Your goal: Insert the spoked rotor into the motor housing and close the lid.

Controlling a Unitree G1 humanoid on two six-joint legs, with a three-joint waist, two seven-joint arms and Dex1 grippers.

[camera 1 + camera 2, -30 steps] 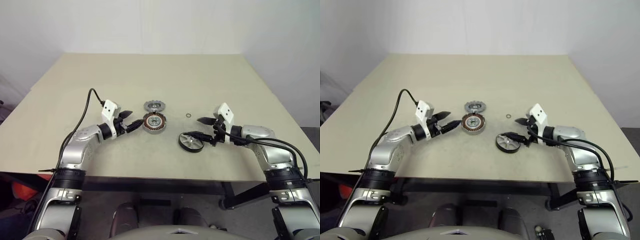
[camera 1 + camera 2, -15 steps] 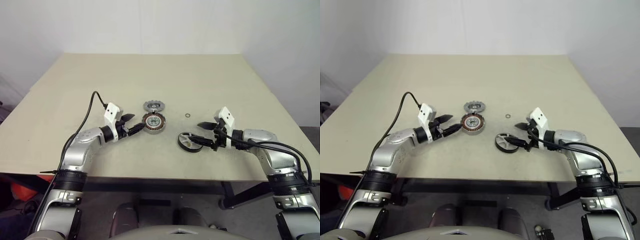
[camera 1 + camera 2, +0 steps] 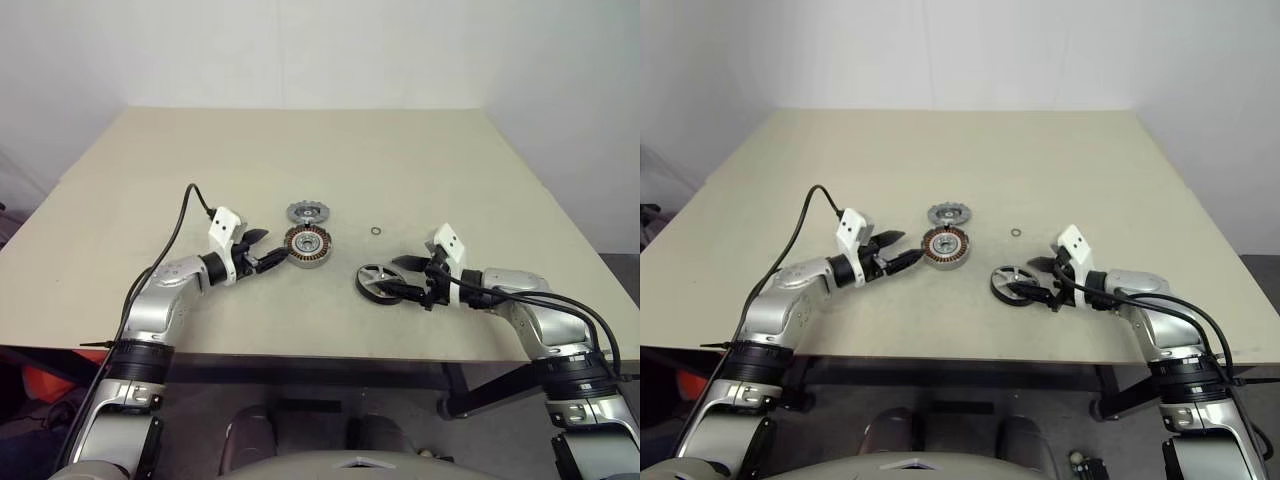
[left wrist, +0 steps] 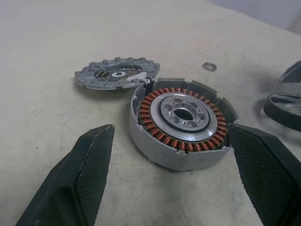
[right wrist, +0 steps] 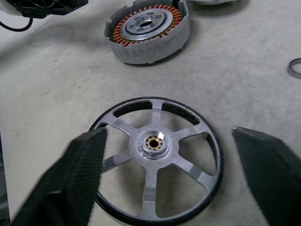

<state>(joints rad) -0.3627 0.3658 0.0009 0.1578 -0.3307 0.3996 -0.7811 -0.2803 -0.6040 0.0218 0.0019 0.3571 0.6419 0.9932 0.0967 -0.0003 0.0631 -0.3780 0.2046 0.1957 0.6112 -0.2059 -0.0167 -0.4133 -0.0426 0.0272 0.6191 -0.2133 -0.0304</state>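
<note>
Nothing is assembled yet: the spoked rotor (image 5: 157,172) lies flat on the table (image 3: 300,150) between the right gripper (image 3: 400,277)'s spread, empty fingers, the left gripper (image 3: 262,248) brackets the motor housing (image 4: 181,121) open-jawed, and the lid (image 4: 117,74) waits just behind.

We are seeing one rotor (image 3: 378,281), one housing (image 3: 308,246), one lid (image 3: 308,212), one small ring (image 3: 375,230), two grippers.
</note>
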